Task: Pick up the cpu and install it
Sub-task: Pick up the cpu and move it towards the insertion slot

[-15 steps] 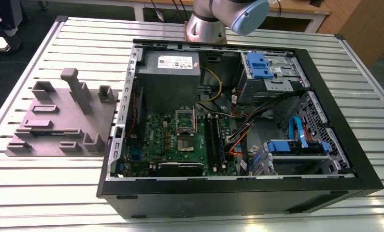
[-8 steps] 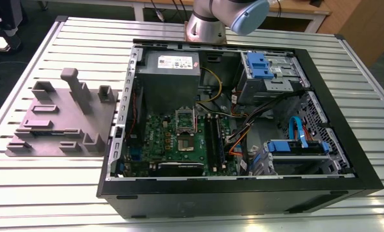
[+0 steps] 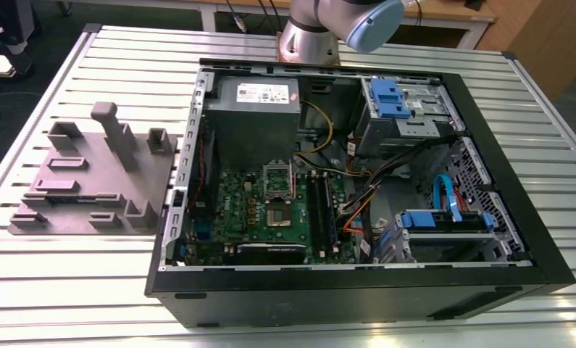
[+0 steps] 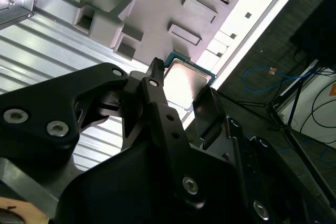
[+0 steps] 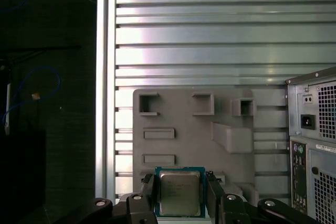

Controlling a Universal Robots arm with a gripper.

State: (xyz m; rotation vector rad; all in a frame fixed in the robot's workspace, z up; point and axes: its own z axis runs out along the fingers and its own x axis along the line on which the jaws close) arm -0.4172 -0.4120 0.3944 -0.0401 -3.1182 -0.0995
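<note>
In the exterior view, the motherboard's socket (image 3: 280,204) lies open inside the computer case (image 3: 365,293). In the second wrist view, our gripper (image 4: 184,95) is closed on the cpu (image 4: 186,80), pinching its edges, clear of the fixture plate (image 4: 157,3). In the first wrist view, the chip sits square between the fingers (image 5: 149,192). We would carry it level.

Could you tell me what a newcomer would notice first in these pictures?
First, in the first wrist view, the small square cpu with a shiny silver-grey metal top, held by the black gripper above the grey fixture plate. Then, in the exterior view, the open black computer case with its green motherboard on the slatted aluminium table.
</note>
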